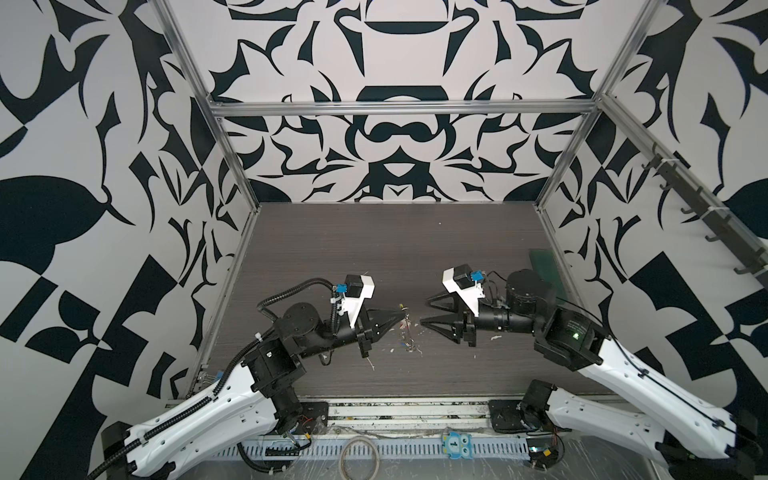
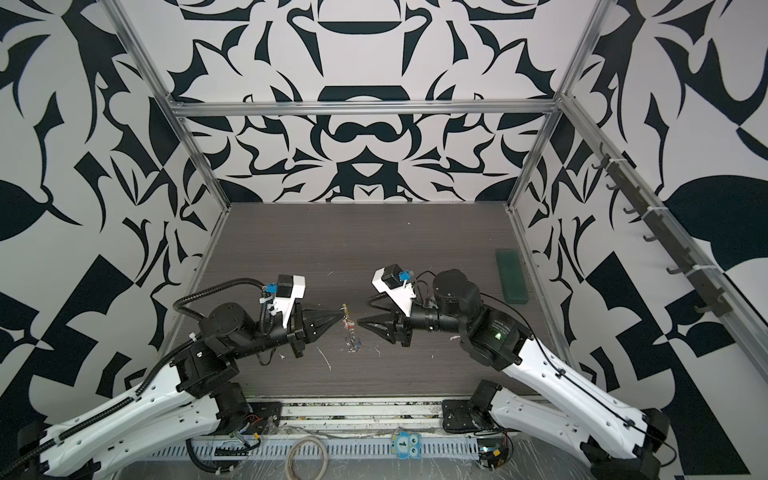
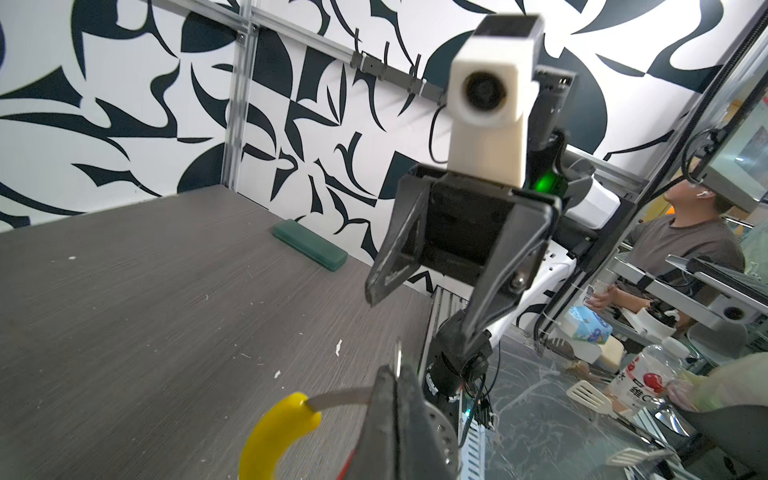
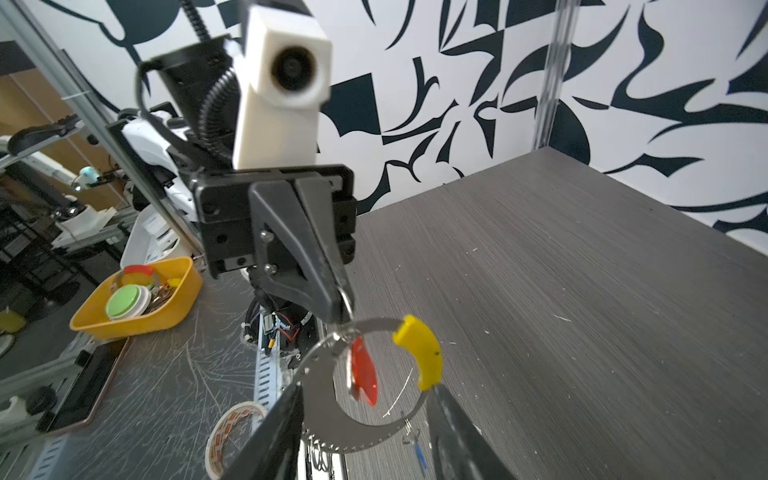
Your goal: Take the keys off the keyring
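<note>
My left fingers (image 1: 386, 321) are pinched together on the keyring (image 1: 406, 332), a thin, faint loop with a yellow fleck at its top; my right fingers (image 1: 440, 326) stand apart just beside it; a green case (image 1: 545, 266) lies at the surface's (image 1: 374, 249) right edge.

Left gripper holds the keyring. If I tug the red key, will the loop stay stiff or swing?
The keyring holds a round arc hanging, so probably springy, not limp. Pinched at one spot by the left gripper, it will likely swing. The red key dangles loosely and should slide.
</note>
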You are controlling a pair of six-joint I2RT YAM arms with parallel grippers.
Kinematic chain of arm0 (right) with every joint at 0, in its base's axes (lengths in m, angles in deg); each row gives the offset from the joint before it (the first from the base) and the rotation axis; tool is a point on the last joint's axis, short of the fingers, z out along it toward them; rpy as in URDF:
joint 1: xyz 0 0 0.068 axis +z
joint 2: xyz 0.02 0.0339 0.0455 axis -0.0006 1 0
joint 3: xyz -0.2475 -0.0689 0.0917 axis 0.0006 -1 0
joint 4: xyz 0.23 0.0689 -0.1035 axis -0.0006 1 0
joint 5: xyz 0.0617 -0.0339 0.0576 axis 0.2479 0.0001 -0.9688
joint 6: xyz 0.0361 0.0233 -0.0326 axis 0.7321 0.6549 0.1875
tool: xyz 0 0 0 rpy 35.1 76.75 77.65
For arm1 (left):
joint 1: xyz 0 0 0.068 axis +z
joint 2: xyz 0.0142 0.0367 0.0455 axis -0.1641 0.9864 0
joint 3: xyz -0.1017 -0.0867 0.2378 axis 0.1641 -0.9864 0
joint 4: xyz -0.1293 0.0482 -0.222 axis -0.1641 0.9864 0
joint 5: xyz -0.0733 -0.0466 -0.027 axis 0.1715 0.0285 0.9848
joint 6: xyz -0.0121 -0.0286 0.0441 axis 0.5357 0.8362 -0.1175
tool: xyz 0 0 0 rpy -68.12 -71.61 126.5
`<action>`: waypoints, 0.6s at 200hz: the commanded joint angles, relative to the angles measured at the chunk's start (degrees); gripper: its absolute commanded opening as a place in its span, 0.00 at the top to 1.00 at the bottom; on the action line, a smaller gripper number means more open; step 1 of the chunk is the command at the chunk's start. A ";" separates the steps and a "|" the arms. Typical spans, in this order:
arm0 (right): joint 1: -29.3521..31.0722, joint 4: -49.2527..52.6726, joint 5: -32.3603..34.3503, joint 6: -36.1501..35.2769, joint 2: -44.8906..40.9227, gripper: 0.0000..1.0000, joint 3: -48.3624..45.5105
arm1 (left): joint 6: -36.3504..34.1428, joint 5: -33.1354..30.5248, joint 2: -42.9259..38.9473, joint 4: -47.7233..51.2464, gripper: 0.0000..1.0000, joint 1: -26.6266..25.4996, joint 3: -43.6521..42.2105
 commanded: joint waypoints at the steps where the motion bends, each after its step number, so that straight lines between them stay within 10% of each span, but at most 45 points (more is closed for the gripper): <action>1: -0.15 -6.30 2.60 2.41 0.68 0.48 -1.81 | 0.13 -1.59 -1.39 -5.82 1.00 -0.05 -1.19; 120: 1.17 -16.37 -5.95 2.53 3.64 0.44 -4.61 | 0.91 0.13 -1.53 -7.36 1.00 -0.04 -2.51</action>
